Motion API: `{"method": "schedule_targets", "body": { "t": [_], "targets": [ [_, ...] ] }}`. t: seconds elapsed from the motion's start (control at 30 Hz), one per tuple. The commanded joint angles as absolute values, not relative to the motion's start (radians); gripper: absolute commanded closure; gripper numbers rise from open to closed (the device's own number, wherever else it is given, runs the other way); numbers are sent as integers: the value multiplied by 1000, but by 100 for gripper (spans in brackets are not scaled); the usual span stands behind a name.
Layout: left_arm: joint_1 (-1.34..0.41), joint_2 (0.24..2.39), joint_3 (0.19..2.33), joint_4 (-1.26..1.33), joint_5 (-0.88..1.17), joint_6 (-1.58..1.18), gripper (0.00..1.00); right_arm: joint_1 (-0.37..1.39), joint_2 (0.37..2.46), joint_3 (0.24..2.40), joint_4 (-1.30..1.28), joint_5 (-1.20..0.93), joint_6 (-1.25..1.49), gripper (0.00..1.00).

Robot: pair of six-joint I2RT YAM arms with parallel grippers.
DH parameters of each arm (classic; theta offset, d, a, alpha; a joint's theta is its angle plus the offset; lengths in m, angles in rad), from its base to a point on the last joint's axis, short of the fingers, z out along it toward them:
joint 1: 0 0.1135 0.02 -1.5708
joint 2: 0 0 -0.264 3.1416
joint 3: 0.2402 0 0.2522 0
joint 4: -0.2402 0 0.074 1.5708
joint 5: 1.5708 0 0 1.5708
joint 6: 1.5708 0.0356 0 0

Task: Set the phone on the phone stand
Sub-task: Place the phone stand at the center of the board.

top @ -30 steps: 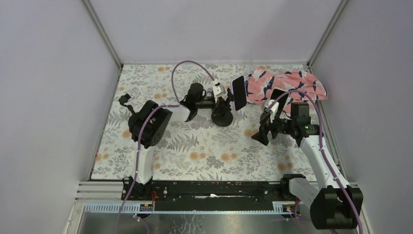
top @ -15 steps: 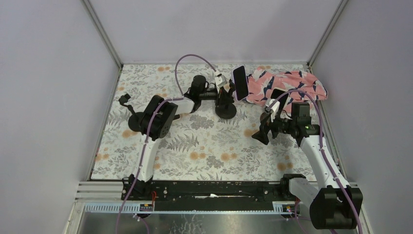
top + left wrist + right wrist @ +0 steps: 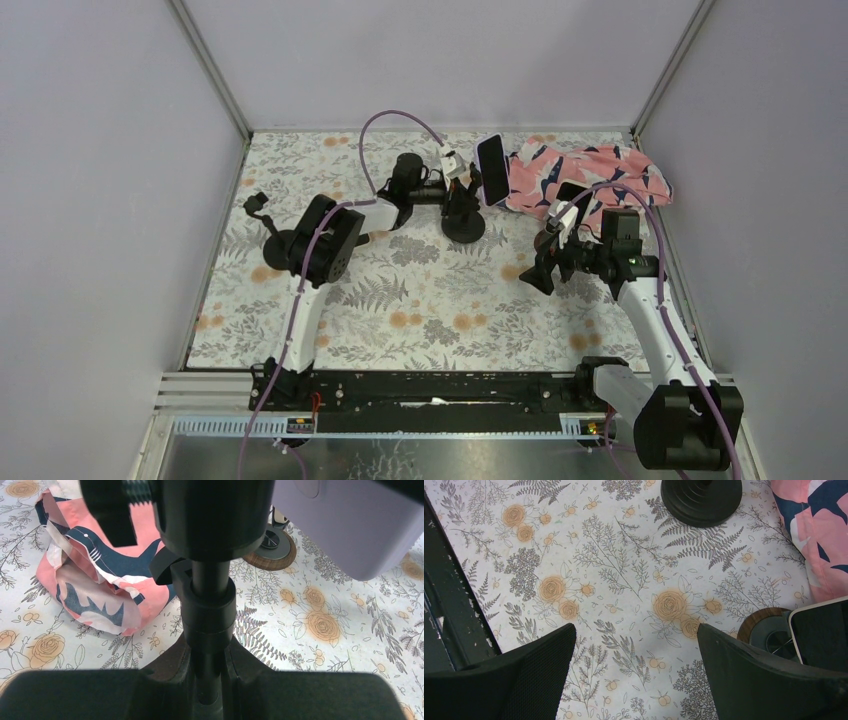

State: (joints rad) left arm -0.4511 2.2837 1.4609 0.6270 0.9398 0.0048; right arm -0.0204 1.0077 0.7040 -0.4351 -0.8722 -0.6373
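One phone (image 3: 491, 170) on phone stand (image 3: 465, 228)

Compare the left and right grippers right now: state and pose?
The left gripper is clamped on the stem of the black phone stand; the right gripper is wide open and holds nothing. The left reaches into the far half of the table, near the pink cloth; the right hangs over the floral mat, closer to the bases. Both have black fingers.

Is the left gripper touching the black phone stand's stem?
Touching. Left wrist view: the left gripper clamps the black phone stand stem from both sides.
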Motion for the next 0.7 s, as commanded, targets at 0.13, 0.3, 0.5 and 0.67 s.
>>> {"method": "schedule_targets", "body": {
  "t": [0.13, 0.3, 0.5, 0.67],
  "targets": [
    [-431, 2201, 1408, 628, 953, 31, 71, -28, 983, 736, -419, -867, -629, 0],
    [-427, 2167, 1363, 636, 936, 39, 61, -29, 975, 735, -418, -868, -628, 0],
    [-423, 2123, 1313, 640, 913, 50, 52, -32, 967, 733, -418, -871, -626, 0],
    [-415, 2068, 1246, 627, 876, 59, 37, -33, 960, 732, -416, -874, -625, 0]
  ]
}}
